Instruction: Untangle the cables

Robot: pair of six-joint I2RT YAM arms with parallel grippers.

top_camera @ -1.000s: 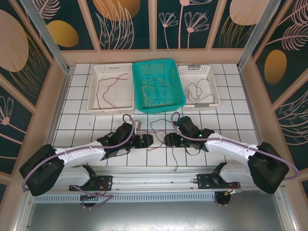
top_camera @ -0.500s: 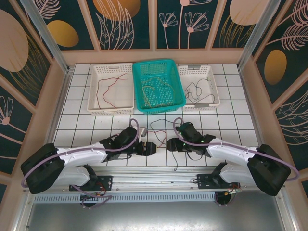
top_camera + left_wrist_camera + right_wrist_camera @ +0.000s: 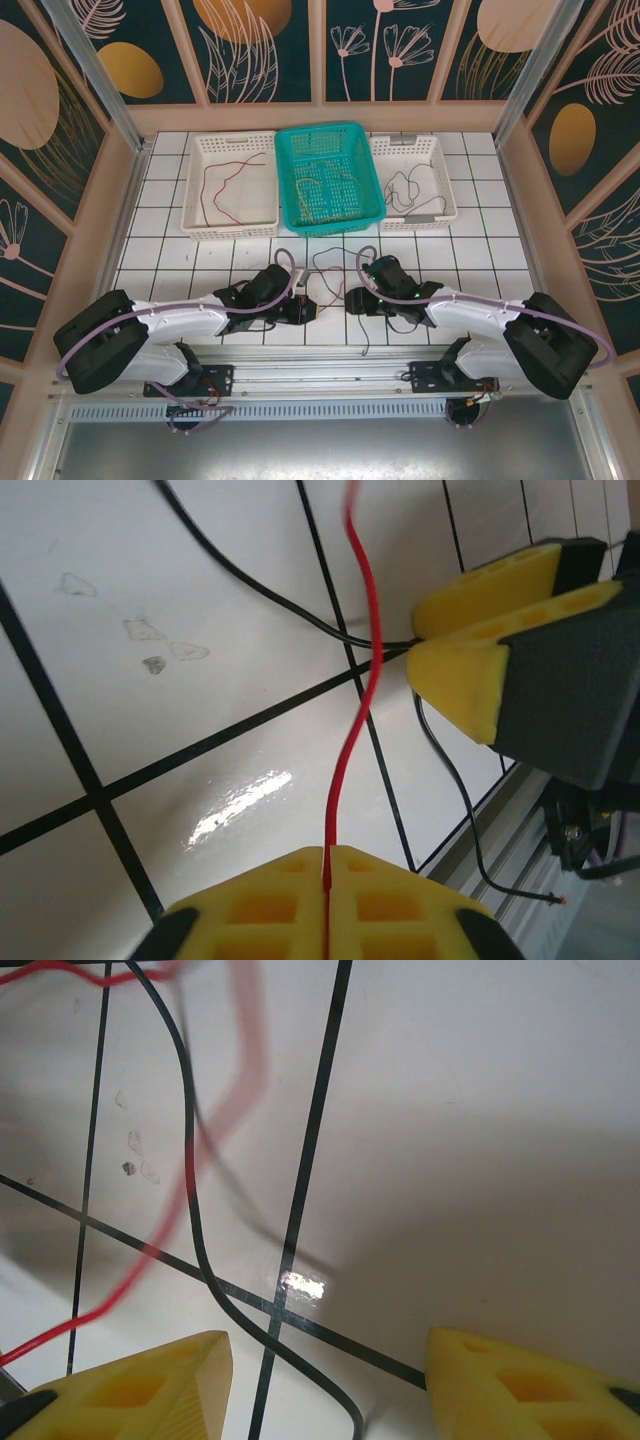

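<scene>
Between the two grippers, a thin red cable and a black cable lie crossed on the white tiles. My left gripper is shut on the red cable, which runs straight out from between its yellow fingertips. My left gripper faces the right gripper close by. The black cable leads to the right gripper's tips. My right gripper is open, low over the tiles. The black cable curves between its fingers, and the blurred red cable hangs to the left.
Three baskets stand in a row at the back: a white one holding a red cable, a teal one with pale cables, and a white one with a black cable. The table's metal front edge is close to the grippers.
My left gripper has closed on the red cable after moving towards the table's front edge. The right gripper has barely moved and stays open.
</scene>
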